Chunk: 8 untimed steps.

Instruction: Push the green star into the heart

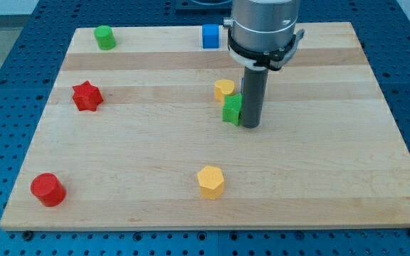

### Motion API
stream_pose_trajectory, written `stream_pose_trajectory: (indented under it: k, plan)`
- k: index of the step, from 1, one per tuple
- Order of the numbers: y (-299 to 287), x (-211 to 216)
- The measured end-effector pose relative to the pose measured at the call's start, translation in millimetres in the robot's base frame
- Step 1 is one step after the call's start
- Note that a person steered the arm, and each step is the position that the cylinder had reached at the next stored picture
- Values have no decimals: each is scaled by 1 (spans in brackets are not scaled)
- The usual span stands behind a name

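Note:
The green star (231, 109) lies near the board's middle, a little toward the view's top. The yellow heart (224, 89) sits just above it and slightly left, touching or nearly touching it. My tip (251, 125) rests on the board right against the green star's right side, and the rod hides part of the star. The rod rises to the grey arm body (263, 28) at the view's top.
A green cylinder (105, 37) sits top left and a blue cube (210, 35) top centre. A red star (87, 96) is at the left, a red cylinder (48, 189) bottom left, a yellow hexagon (211, 181) bottom centre. The wooden board (333, 178) ends in blue perforated table.

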<state>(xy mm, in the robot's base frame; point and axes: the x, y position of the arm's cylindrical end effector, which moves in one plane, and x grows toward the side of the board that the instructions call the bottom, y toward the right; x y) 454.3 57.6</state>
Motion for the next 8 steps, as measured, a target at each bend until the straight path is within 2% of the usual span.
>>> stream_pose_trajectory:
  k: [4, 6, 8]
  plan:
    - [1, -11]
    - [48, -41]
    - [61, -85]
